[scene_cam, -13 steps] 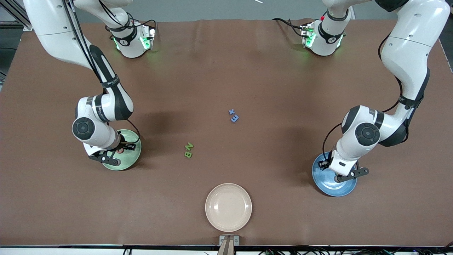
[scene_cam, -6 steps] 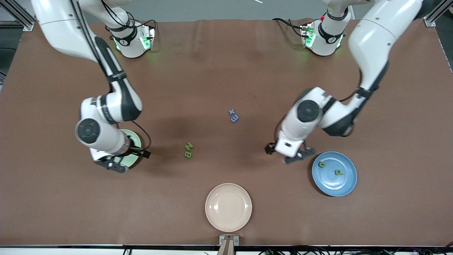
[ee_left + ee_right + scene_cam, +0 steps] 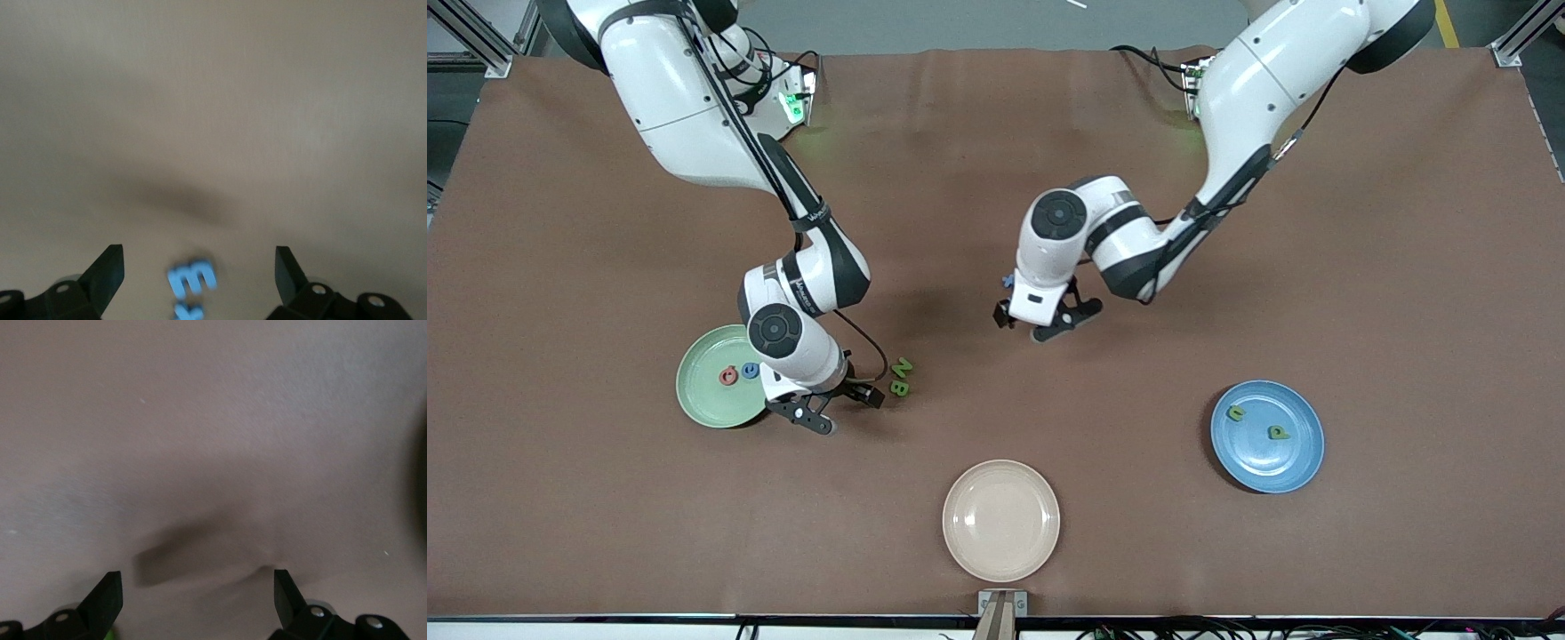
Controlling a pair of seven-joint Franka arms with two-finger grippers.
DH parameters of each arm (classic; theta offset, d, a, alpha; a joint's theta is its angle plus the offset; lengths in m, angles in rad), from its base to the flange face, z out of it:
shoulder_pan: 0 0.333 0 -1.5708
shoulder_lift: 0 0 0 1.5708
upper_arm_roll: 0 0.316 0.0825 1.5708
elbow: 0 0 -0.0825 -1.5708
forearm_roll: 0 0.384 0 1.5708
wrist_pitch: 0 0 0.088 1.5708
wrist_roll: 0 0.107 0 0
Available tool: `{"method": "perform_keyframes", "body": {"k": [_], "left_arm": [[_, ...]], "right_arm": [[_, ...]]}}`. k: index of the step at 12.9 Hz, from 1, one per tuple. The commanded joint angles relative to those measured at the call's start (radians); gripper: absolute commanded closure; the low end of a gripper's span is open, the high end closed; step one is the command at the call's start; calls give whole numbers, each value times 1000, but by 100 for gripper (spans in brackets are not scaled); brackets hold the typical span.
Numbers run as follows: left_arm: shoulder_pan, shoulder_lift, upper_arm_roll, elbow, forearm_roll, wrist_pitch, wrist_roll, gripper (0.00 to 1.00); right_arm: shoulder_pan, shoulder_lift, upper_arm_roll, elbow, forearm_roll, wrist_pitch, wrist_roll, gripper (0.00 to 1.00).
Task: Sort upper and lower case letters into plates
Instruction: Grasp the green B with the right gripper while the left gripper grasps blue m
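Observation:
The pale mint green plate (image 3: pixel 707 402) holds a red letter (image 3: pixel 729 376) and a blue letter (image 3: pixel 751 371). The medium blue plate (image 3: pixel 1263 464) holds two green letters (image 3: pixel 1236 412). Green letters N (image 3: pixel 904 365) and B (image 3: pixel 899 388) lie mid-table. My right gripper (image 3: pixel 840 404) is open and empty beside the B; its wrist view (image 3: pixel 197 577) shows bare table. My left gripper (image 3: pixel 1042 320) is open over the blue letters, which it mostly hides in the front view. Its wrist view (image 3: pixel 200 253) shows the blue m (image 3: pixel 192 278) and x (image 3: pixel 187 312) between the fingers.
A cream-beige plate (image 3: pixel 1001 551) sits empty near the front edge of the table, nearer to the camera than the letters. The brown table surface (image 3: pixel 1138 489) lies between the plates.
The left gripper has left the blue plate and moved over the blue letters. The right gripper has left the mint plate and moved beside the green letters. Letters in both plates now show.

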Motion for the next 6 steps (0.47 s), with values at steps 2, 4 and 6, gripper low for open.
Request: {"method": "perform_keyframes", "body": {"k": [2,4,6], "left_arm": [[-22,-5,8,-57,20,33,-110,7],[-42,-5,14,-58,20,39,-211,14],[-47,-2,17,-58,22,40,-268,17]], "right_arm": [[58,2,4,24,15,12,12,0],[90,26,4,24,15,62,32,0],[118,55,4,24,9,91,69,1]]}}
